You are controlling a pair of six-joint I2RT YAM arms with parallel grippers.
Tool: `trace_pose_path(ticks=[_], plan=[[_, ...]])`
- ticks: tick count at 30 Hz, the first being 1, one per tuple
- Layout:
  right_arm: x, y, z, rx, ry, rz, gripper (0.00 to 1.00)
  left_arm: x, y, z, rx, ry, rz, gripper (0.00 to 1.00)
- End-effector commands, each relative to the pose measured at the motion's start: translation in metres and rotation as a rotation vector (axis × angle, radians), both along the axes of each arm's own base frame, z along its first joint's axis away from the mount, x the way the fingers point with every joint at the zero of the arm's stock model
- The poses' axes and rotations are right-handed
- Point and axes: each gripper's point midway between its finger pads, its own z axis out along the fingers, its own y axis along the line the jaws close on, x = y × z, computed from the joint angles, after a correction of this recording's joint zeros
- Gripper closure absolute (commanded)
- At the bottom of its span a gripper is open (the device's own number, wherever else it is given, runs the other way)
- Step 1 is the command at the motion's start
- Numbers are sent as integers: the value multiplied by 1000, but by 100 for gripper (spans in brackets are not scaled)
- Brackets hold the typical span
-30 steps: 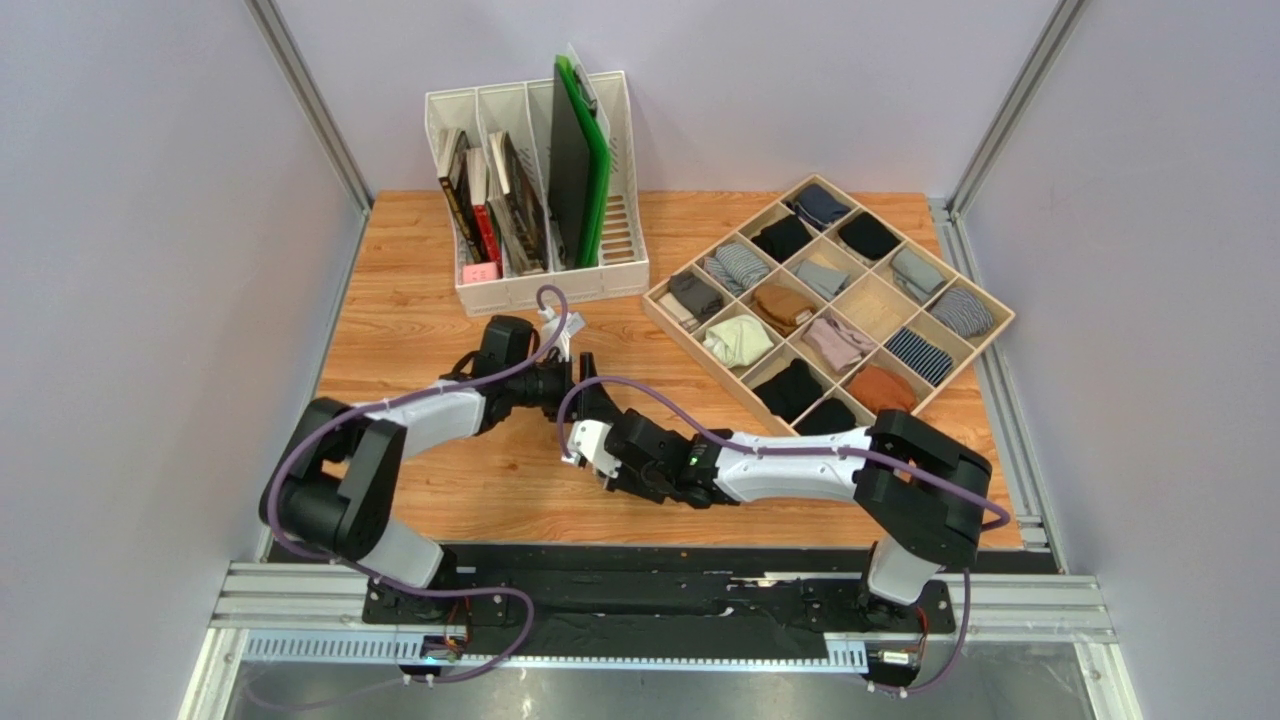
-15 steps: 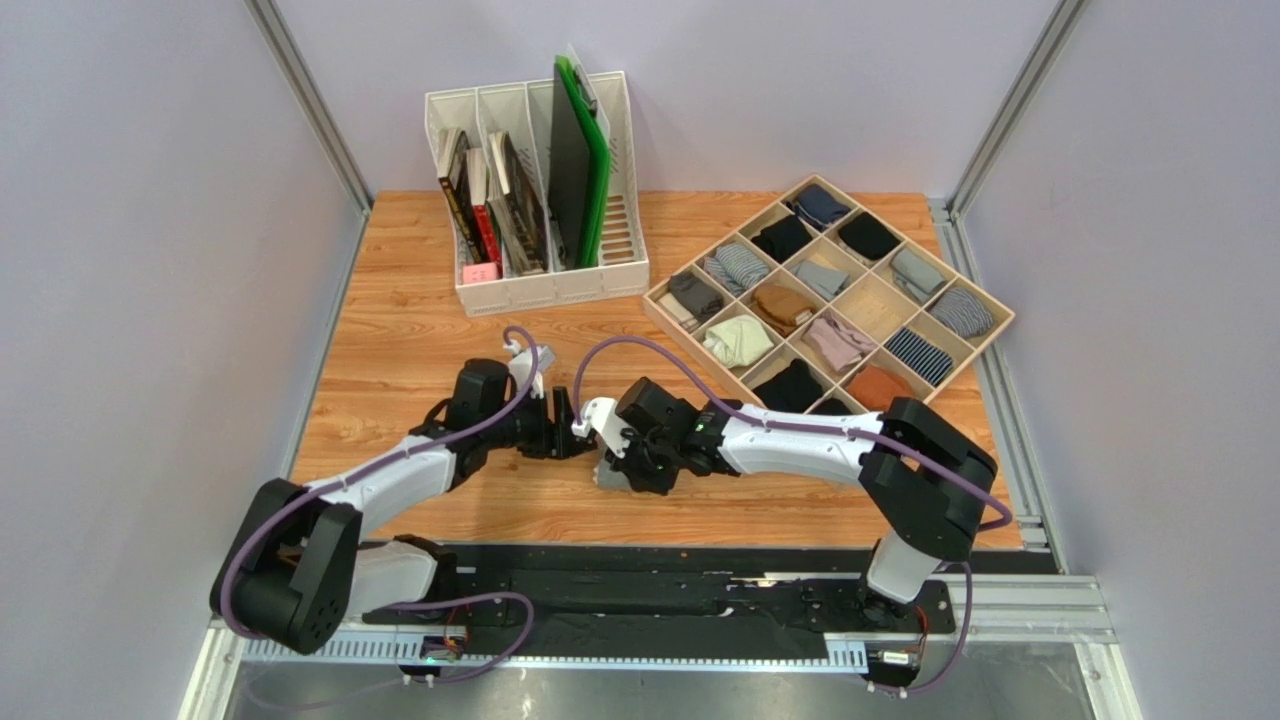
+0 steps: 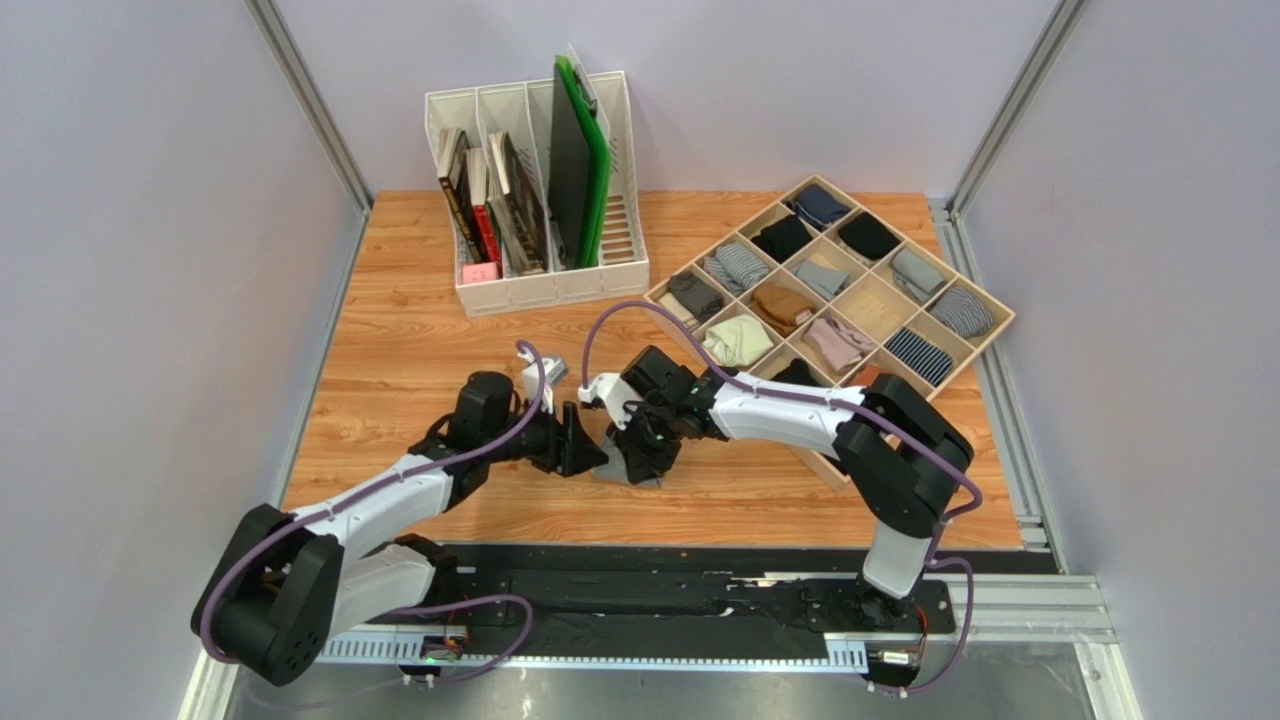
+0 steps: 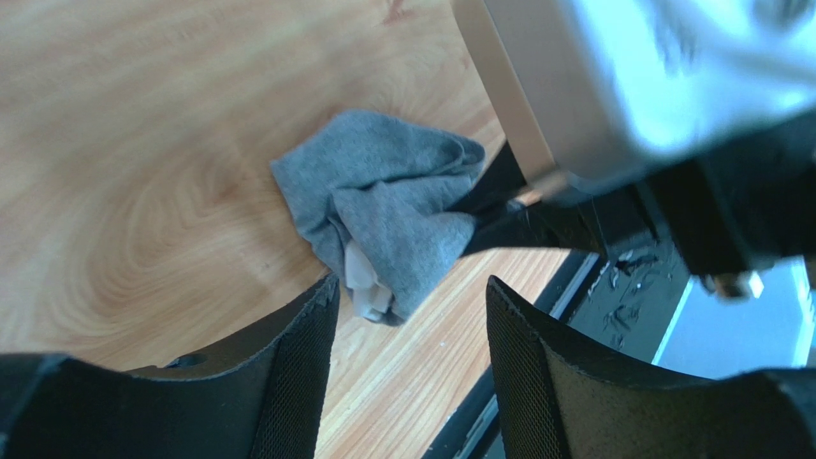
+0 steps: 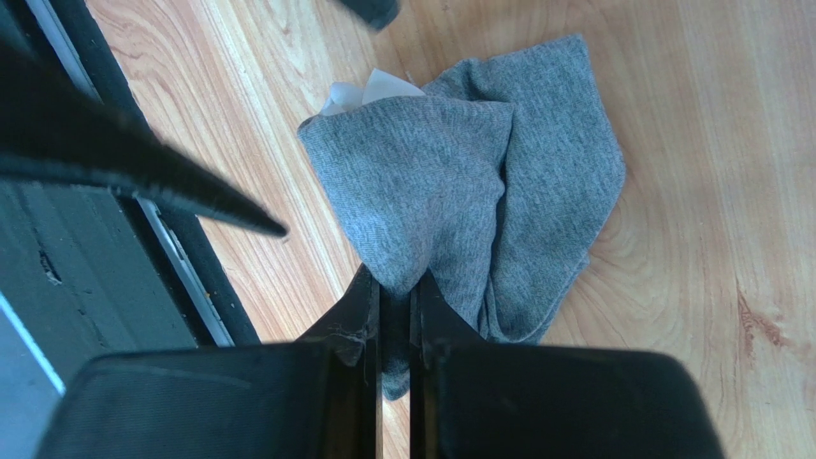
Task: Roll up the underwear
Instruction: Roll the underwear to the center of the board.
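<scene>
The underwear [image 5: 479,191] is a crumpled heather-grey knit with a bit of white waistband [image 5: 369,91] showing at one end. It hangs bunched just over the wooden table. My right gripper [image 5: 395,287] is shut on a fold of it. In the left wrist view the underwear [image 4: 383,206] lies just ahead of my left gripper [image 4: 412,306], which is open and empty, its fingertips beside the white end. In the top view both grippers meet near the table's front middle, left [image 3: 579,443] and right [image 3: 639,450], and the garment is mostly hidden under them.
A divided wooden tray [image 3: 962,353] of small rolled bundles stands at the back right. A white file rack [image 3: 473,293] with books and a green board stands at the back left. The black rail [image 3: 661,578] runs along the table's near edge, close to the grippers.
Both arms have shifted; my left gripper has come towards the near edge, to the table's front middle. My right gripper has turned in place and still holds the garment.
</scene>
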Motion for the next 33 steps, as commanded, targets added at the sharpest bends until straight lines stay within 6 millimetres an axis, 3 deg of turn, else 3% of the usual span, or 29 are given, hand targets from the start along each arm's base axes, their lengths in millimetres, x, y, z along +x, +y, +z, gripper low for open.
trace_pose_path(ticks=[1,14,17,22,23,25,27,30,32,33], plan=[[6,5,5,32,73,-26,100,2,-6,-2,23,-26,-36,38],[13,2,-8,42,168,-60,100,4,-19,-16,50,-2,-68,41],[17,2,-9,46,175,-72,100,5,-22,-18,51,8,-77,47],[18,2,-8,57,192,-77,100,7,-29,-13,26,0,-94,72],[18,2,-8,58,193,-78,100,7,-29,-15,29,8,-89,85],[19,3,-4,71,195,-79,97,10,-30,-13,31,10,-81,99],[22,3,1,83,191,-86,92,12,-29,-14,39,26,-66,100],[27,3,13,106,175,-98,68,14,-28,-17,54,56,-41,100],[31,3,22,124,157,-107,60,14,-27,-21,70,96,-27,100],[34,1,25,129,152,-115,46,17,-28,-20,71,105,-15,100]])
